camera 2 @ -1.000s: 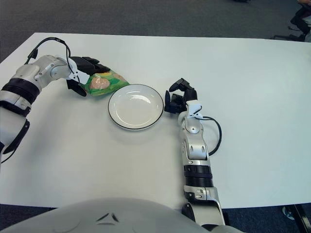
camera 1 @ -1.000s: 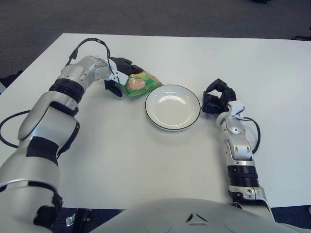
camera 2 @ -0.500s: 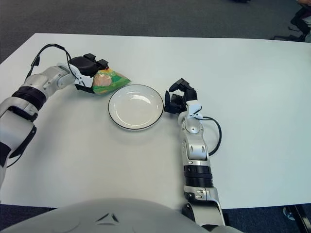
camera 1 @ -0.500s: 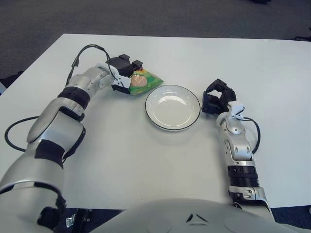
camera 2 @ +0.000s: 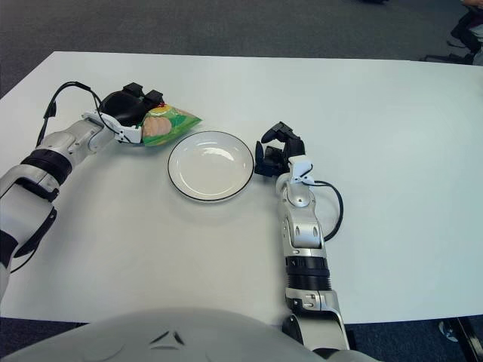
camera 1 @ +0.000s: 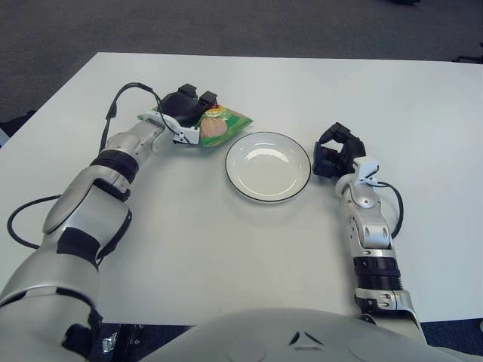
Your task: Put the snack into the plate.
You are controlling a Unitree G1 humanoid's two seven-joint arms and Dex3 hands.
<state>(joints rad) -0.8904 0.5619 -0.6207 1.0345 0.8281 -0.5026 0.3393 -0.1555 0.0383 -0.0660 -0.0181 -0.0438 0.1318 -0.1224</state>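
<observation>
A green snack bag [camera 1: 221, 127] with a peach-coloured picture is held just left of the plate, and my left hand [camera 1: 189, 115] is shut on its left end. The bag's right tip points toward the plate's rim without crossing it. The white plate [camera 1: 268, 166] with a dark rim stands empty on the white table near the middle. My right hand [camera 1: 336, 151] shows just right of the plate with its fingers curled and nothing in them.
The white table [camera 1: 226, 241] spreads wide around the plate, and dark carpet lies beyond its far edge. A black cable [camera 1: 124, 102] loops off my left forearm and another [camera 1: 394, 207] off my right forearm.
My left hand has turned and closed tighter on the snack bag, lifting its left end and shifting slightly back. The right hand and plate have stayed still.
</observation>
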